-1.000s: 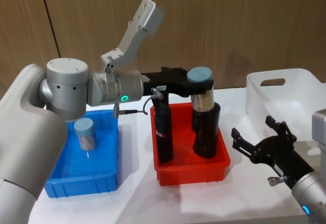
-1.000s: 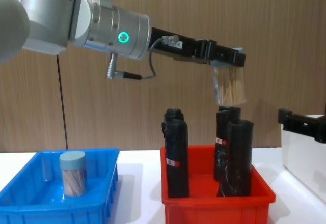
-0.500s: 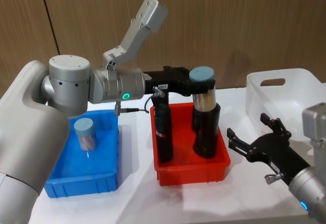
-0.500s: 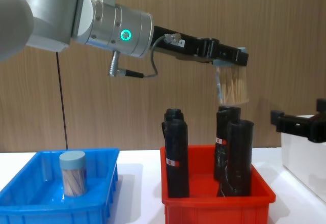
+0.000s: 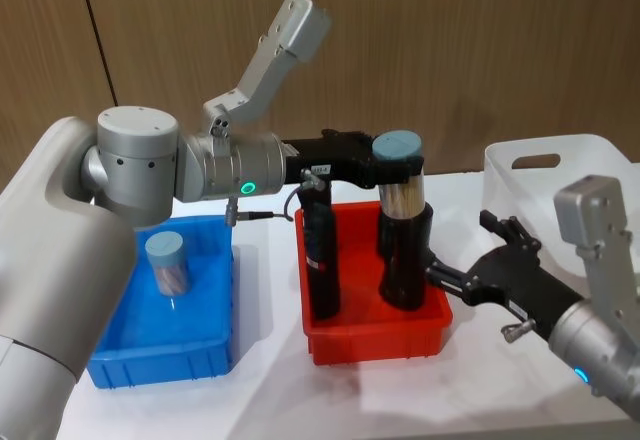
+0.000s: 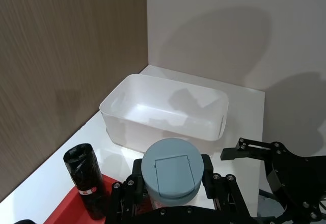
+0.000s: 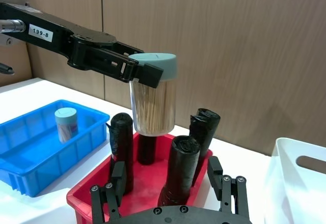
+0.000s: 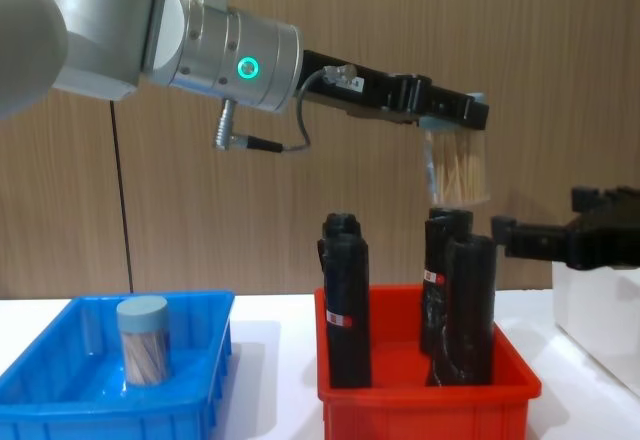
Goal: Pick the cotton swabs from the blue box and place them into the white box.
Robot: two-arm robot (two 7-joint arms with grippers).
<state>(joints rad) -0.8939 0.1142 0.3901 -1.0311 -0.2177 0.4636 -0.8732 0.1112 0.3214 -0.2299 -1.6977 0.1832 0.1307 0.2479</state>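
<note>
Since a second ago my right gripper (image 5: 462,252) has swung in from the table's right edge toward the red bin (image 5: 375,344). Its fingers stand wide apart, just beside the black rolls (image 5: 405,260) and about level with their tops. My left gripper (image 5: 385,167) has hardly shifted. It is clamped on a swab tub (image 5: 402,195) just under the lid and holds it upright in the air. Straight below that gripper the rolls stand in the red bin, and the tub's base hangs close over the rear roll; I cannot tell whether they touch. The white box (image 5: 545,155) sits past the left gripper's tips and behind my right gripper. A second tub (image 5: 167,262) stands upright in the blue box (image 5: 160,370), well back from the left gripper, under its forearm.
</note>
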